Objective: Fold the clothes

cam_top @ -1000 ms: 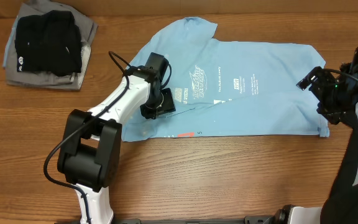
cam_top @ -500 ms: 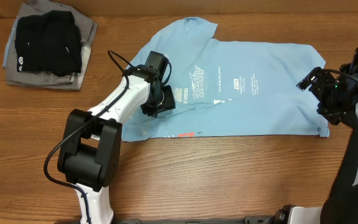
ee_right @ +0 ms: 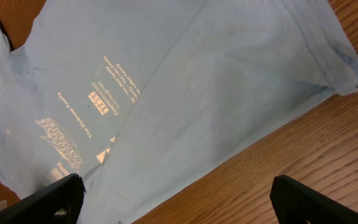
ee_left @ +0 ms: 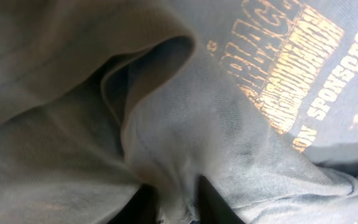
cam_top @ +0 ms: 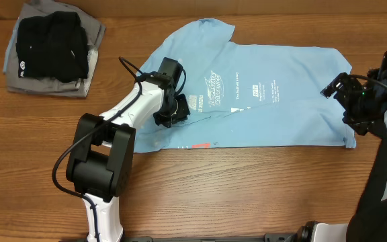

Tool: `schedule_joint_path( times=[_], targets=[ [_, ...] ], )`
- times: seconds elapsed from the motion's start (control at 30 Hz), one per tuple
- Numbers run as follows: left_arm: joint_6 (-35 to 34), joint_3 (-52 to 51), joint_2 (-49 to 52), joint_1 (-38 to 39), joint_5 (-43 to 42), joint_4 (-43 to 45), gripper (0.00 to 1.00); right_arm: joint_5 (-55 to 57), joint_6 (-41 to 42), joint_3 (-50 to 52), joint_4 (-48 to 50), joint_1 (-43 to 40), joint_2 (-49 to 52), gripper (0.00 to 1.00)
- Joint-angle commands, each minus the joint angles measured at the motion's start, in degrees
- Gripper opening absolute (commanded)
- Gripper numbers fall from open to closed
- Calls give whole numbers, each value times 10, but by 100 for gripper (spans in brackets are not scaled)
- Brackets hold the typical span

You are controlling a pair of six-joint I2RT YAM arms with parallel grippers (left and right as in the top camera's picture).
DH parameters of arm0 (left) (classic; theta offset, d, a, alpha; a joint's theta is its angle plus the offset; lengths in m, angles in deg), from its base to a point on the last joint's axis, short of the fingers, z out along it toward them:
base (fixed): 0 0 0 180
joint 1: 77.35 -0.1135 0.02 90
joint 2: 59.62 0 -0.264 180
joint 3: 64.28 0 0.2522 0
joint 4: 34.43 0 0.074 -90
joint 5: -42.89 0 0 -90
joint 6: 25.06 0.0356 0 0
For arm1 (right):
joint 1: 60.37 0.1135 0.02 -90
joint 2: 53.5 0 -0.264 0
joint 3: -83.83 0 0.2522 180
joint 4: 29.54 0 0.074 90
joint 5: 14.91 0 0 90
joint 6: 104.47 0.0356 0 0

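Observation:
The clothes, a light blue T-shirt [cam_top: 281,101] with small white logos, lie spread across the wooden table. My left gripper [cam_top: 172,113] is down on the shirt's left part, beside the logos. In the left wrist view its two dark fingers [ee_left: 213,202] stand close together with a raised fold of the shirt [ee_left: 229,124] between them at the left gripper [ee_left: 176,208]. My right gripper [cam_top: 345,106] hovers over the shirt's right edge. It stands wide open in the right wrist view, the right gripper [ee_right: 179,208] holding nothing, over the shirt's hem [ee_right: 185,93] and bare wood.
A stack of black and grey folded garments [cam_top: 52,47] sits at the back left of the table [cam_top: 247,188]. The left arm's base stands at the front left, the right arm's at the front right.
My left gripper's jaws are still closing on a fold of the shirt and the fabric beside the logos has bunched slightly. The right arm has not moved.

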Motion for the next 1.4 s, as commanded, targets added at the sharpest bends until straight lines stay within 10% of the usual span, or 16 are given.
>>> schedule_joint_path(
  times=[0.0,0.87,1.07,1.37],
  targets=[
    [-3,8,12,0,-8,1,9,16,-4,2,1,3,-1,100],
    [2,31,12,0,7,162,6,23,-3,2,1,3,-1,100],
    [31,31,10,-1,14,145,86,23,-3,2,0,3,-1,100],
    [57,115,-14,-40,14,-8,93,23,-4,2,2,3,0,100]
  ],
)
